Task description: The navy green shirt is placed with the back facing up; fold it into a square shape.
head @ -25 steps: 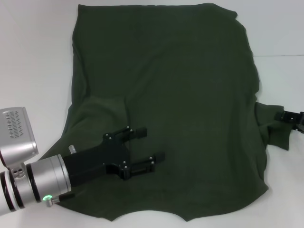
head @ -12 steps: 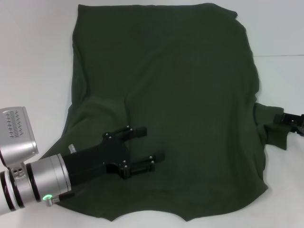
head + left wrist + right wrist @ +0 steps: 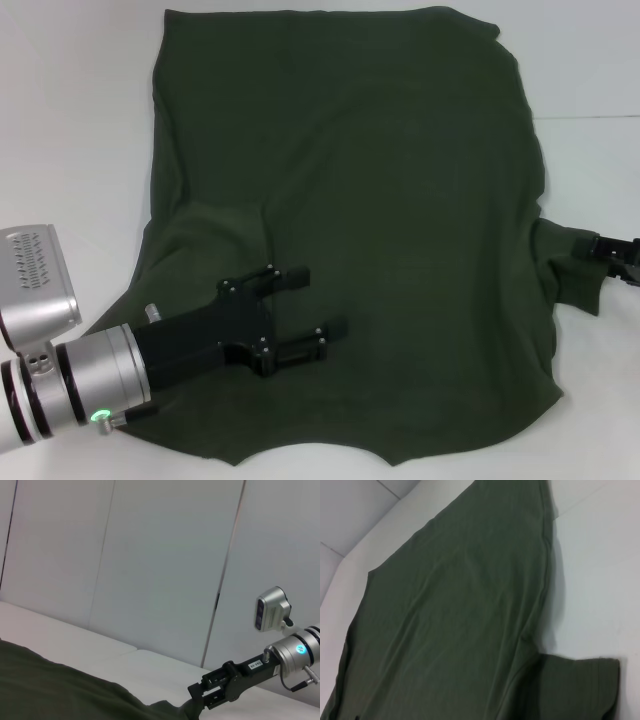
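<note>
The navy green shirt [image 3: 350, 180] lies spread flat on the white table, plain side up, with its hem at the far end. My left gripper [image 3: 320, 300] is open over the shirt's near left part, close to a folded-in bulge of cloth [image 3: 225, 235]. At the right edge, my right gripper [image 3: 605, 247] is part open at the outer end of the right sleeve [image 3: 570, 270]. The left wrist view shows that right gripper [image 3: 202, 705] with the cloth [image 3: 60, 695] rising up to it. In the right wrist view the shirt [image 3: 455, 620] and the sleeve [image 3: 580, 690] show, but no fingers.
White table [image 3: 70, 120] surrounds the shirt on the left, far and right sides. The shirt's near edge lies close to the table's front. Pale wall panels [image 3: 150, 555] stand behind the table.
My right gripper has moved a little to the left, and the sleeve end has shifted with it. The left gripper has stayed in place.
</note>
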`<state>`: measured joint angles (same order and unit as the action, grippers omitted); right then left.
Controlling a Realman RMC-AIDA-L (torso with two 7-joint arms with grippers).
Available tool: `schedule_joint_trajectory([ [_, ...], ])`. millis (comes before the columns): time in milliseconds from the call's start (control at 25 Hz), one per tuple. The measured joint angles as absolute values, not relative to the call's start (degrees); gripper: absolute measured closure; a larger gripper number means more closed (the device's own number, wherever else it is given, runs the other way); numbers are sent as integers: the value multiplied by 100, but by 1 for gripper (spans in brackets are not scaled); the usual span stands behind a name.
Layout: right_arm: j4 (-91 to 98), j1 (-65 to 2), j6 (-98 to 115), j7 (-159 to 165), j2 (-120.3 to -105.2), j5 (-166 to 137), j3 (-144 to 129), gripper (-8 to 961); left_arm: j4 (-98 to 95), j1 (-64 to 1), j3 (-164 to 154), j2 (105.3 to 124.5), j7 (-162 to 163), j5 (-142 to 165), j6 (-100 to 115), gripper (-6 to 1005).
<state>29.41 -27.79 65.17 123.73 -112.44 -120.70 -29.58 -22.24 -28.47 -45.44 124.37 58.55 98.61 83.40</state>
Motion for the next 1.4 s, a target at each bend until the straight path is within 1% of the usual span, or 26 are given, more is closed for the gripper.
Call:
schedule_joint_trajectory([
  [160, 2950, -2794, 6499, 12358, -11276, -12069, -2958, 293, -2224, -2847, -4544, 12437, 5860, 9861, 8340, 175],
  [600, 2948, -2768, 6479, 12333, -11282, -12066, -2953, 314, -2224, -2857, -4535, 12437, 5856, 9847, 8340, 176],
  [720, 2917, -2784, 6426, 12335, -11284, -12071, -2953, 527, -2224, -2857, -4535, 12437, 5855, 9835, 8340, 176],
  [880, 2921, -2764, 6362, 12360, -11297, -12072, -2918, 767, -2224, -2857, -4535, 12434, 5854, 9806, 8340, 176],
  [1080, 2943, -2724, 6376, 12340, -11299, -12068, -2639, 863, -2224, -2857, -4535, 12428, 5853, 9800, 8340, 176],
  [1160, 2951, -2693, 6406, 12339, -11265, -12067, -2508, 902, -2224, -2857, -4535, 12427, 5853, 9799, 8341, 176],
  [1400, 3103, -2579, 6526, 12339, -11097, -12066, -2305, 902, -2224, -2857, -4535, 12427, 5863, 9790, 8341, 175],
])
